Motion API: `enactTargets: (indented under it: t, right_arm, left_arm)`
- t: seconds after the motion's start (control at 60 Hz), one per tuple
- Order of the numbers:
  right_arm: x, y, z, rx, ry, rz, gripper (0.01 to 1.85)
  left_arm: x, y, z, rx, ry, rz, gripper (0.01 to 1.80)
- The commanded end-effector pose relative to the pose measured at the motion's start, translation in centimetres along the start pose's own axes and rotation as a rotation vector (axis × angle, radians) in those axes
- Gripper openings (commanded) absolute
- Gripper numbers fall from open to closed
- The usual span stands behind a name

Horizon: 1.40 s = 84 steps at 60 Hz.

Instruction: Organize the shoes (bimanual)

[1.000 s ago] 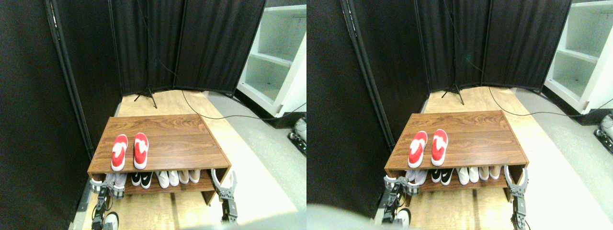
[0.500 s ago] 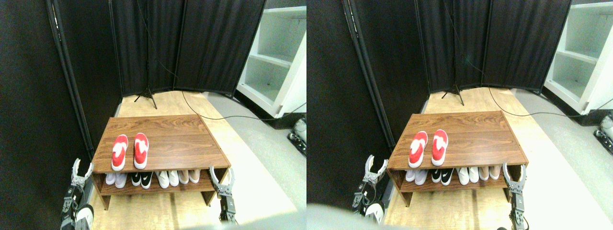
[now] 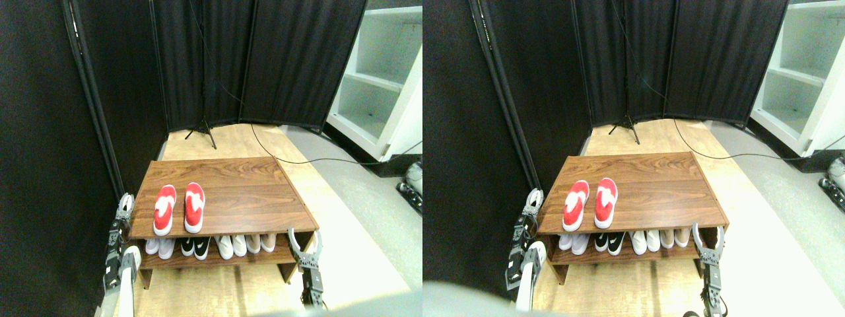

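Note:
Two bright red slip-on shoes, one [image 3: 164,210] beside the other [image 3: 194,207], lie parallel with toes pointing away on the left part of the wooden shoe rack's top board [image 3: 244,198]. My left gripper [image 3: 123,206] is raised just off the board's left edge, about a hand's width left of the nearer red shoe and apart from it. My right gripper [image 3: 305,240] stands open at the rack's front right corner, level with the lower shelf, with nothing between its fingers.
A row of white, black-and-white and beige shoes [image 3: 211,246] fills the lower shelf. Black curtain panels [image 3: 59,132] stand close on the left and behind. A white shelving unit [image 3: 379,86] is at the right, and a cable [image 3: 310,160] runs across the floor.
My left manipulator has swung out from under the rack's left front corner and risen beside the top board's left edge. The right gripper has barely moved, and the red shoes lie as before.

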Motion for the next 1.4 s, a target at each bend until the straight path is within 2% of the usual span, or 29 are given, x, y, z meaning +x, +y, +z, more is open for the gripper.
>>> enactTargets:
  t: [0.017, 0.25, 0.4, 0.733, 0.8, 0.967, 1.067, 1.4]
  right_arm:
    - [0.3, 0.3, 0.0, -0.006, -0.009, 0.019, 0.43]
    - [0.3, 0.3, 0.1, -0.009, -0.022, 0.01, 0.44]
    - [0.4, 0.3, 0.0, -0.014, -0.024, 0.007, 0.44]
    - [0.5, 0.3, 0.0, -0.011, -0.031, 0.007, 0.44]
    - [0.5, 0.2, 0.0, -0.008, -0.026, 0.01, 0.45]
    - [0.5, 0.2, -0.1, -0.008, -0.028, 0.007, 0.45]
    - [0.5, 0.2, -0.1, -0.009, -0.036, -0.003, 0.45]
    - [0.7, 0.4, -0.5, 0.004, -0.039, -0.006, 0.44]
  left_arm:
    - [1.6, 0.2, -1.2, 0.011, 0.01, 0.007, 0.01]
    - [2.4, 0.1, -3.4, 0.001, 0.043, 0.032, 0.01]
    - [2.2, -1.0, -4.6, -0.014, 0.073, 0.041, 0.01]
    - [1.9, -2.7, -6.9, -0.096, 0.082, 0.078, 0.01]
    - [1.7, -3.0, -7.2, -0.085, 0.095, 0.07, 0.01]
    - [1.5, -3.5, -7.6, -0.083, 0.08, 0.074, 0.01]
    - [1.5, -3.8, -7.8, -0.137, 0.074, 0.087, 0.01]
    - [1.6, -3.3, -8.2, -0.109, 0.065, 0.089, 0.01]
